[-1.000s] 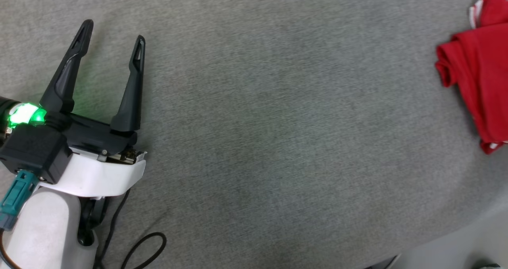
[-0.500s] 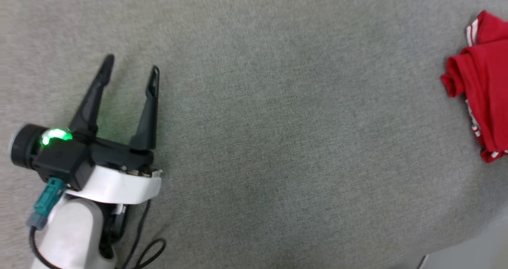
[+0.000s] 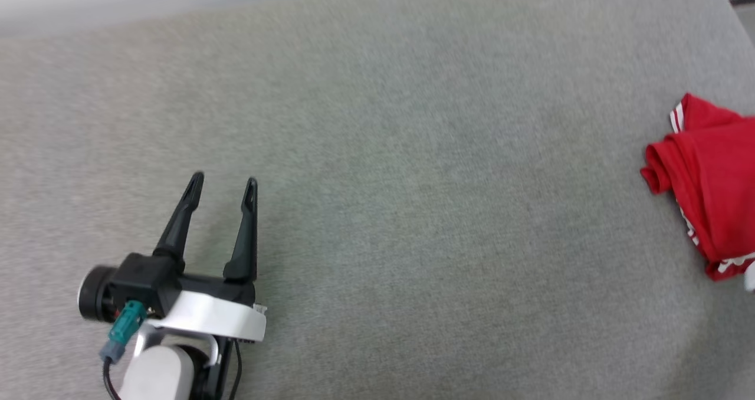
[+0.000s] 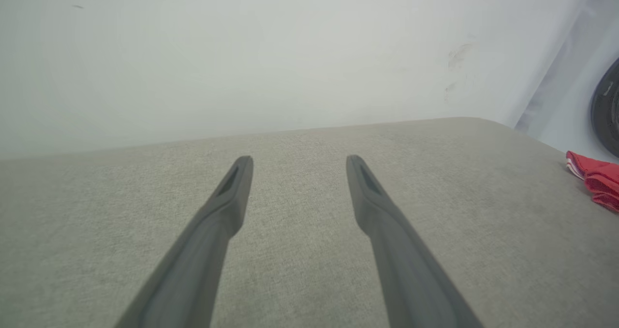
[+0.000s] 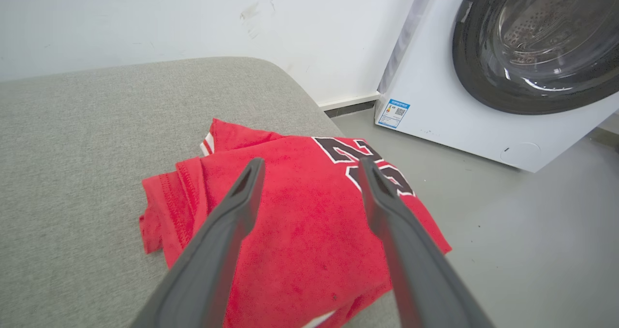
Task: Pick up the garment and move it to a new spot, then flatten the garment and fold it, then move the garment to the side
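Note:
The garment [image 3: 714, 202] is a red jersey lying folded in a bundle at the right edge of the grey cushioned surface [image 3: 413, 211], part of it hanging over that edge. Black white-outlined numbers show on its top face in the right wrist view, where the garment [image 5: 300, 221] lies just below my right gripper [image 5: 309, 166]. That gripper is open, fingers spread above the cloth and holding nothing. My left gripper [image 3: 224, 182] is open and empty over the bare surface at the lower left, far from the garment [image 4: 597, 178].
A white front-loading washing machine [image 5: 483, 71] with a dark round door stands on the grey floor [image 5: 532, 250] just past the surface's right end. A white wall [image 4: 271, 52] runs behind the surface.
The head camera has tilted, so the whole picture has shifted down and the far edge and wall now show. The garment lies in the same folded bundle at the right edge.

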Robot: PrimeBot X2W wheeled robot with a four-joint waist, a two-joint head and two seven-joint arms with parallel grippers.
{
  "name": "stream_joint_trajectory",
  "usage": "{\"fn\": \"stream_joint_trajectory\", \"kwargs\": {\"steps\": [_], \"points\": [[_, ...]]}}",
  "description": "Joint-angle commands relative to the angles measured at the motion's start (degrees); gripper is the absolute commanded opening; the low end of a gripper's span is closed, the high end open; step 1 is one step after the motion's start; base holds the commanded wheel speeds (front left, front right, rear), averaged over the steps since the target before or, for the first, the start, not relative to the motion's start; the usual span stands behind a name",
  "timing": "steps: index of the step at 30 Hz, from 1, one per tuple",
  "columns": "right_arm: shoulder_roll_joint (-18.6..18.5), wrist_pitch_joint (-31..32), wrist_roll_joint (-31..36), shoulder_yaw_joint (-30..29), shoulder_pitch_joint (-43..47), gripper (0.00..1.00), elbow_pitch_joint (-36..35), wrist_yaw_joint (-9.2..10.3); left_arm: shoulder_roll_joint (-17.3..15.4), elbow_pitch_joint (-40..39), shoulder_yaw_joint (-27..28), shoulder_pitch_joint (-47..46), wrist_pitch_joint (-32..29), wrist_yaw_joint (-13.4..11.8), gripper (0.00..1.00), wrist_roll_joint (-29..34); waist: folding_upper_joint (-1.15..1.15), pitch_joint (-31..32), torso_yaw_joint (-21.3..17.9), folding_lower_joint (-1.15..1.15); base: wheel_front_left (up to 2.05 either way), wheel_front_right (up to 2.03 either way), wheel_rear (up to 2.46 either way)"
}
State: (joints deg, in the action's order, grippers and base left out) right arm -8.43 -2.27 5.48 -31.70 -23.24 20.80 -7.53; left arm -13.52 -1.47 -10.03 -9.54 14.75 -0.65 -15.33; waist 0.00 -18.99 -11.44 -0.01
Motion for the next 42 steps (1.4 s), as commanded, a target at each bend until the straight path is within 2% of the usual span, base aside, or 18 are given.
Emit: {"fn": "stream_joint_trajectory", "kwargs": {"steps": [1, 7, 11, 19, 25, 35, 42], "points": [[1.16, -0.49, -0.9, 0.74, 2.88, 1.0, -1.58, 0.09, 0.73, 0.72, 0.22, 1.41, 0.2, -0.5, 1.0, -0.18, 0.0, 4.02, 2.55, 0.01, 0.0, 0.0, 0.0], [4.46, -0.43, -3.06, 4.77, 10.76, 1.0, -7.35, 0.08, 1.94, 3.4, 0.42, 4.07, 0.41, -1.01, 1.0, -0.41, 0.0, 8.53, 5.49, 0.01, 0.0, 0.0, 0.0], [5.26, 0.18, -4.71, 7.88, 14.3, 1.0, -10.32, 0.08, 2.33, 4.87, 0.89, 5.19, 0.47, -1.4, 1.0, -0.68, 0.0, 10.38, 6.88, 0.01, 0.0, 0.0, 0.0], [5.58, 1.23, -11.32, 17.19, 21.86, 1.0, -17.41, 0.08, 2.31, 6.72, 3.27, 8.1, 0.53, -2.31, 1.0, -0.89, 0.0, 14.27, 9.76, 0.01, 0.0, 0.0, 0.0], [5.57, 1.99, -12.55, 21.88, 26.78, 1.0, -23.31, 0.08, 2.12, 7.33, 4.04, 9.87, 0.53, -2.17, 1.0, -0.58, 0.0, 16.59, 11.13, 0.01, 0.0, 0.0, 0.0], [5.57, 4.32, -12.49, 25.1, 33.6, 1.0, -31.09, 0.08, 2.93, 9.49, 3.59, 12.73, 0.53, -1.78, 1.0, -0.09, 0.0, 19.7, 10.65, 0.01, 0.0, 0.0, 0.0], [5.58, 4.73, -13.03, 26.17, 34.29, 1.0, -32.83, 0.08, 3.08, 10.69, 3.71, 12.73, 0.54, -1.2, 1.0, 0.14, 0.0, 20.09, 10.55, 0.01, 0.0, 0.0, 0.0]]}}
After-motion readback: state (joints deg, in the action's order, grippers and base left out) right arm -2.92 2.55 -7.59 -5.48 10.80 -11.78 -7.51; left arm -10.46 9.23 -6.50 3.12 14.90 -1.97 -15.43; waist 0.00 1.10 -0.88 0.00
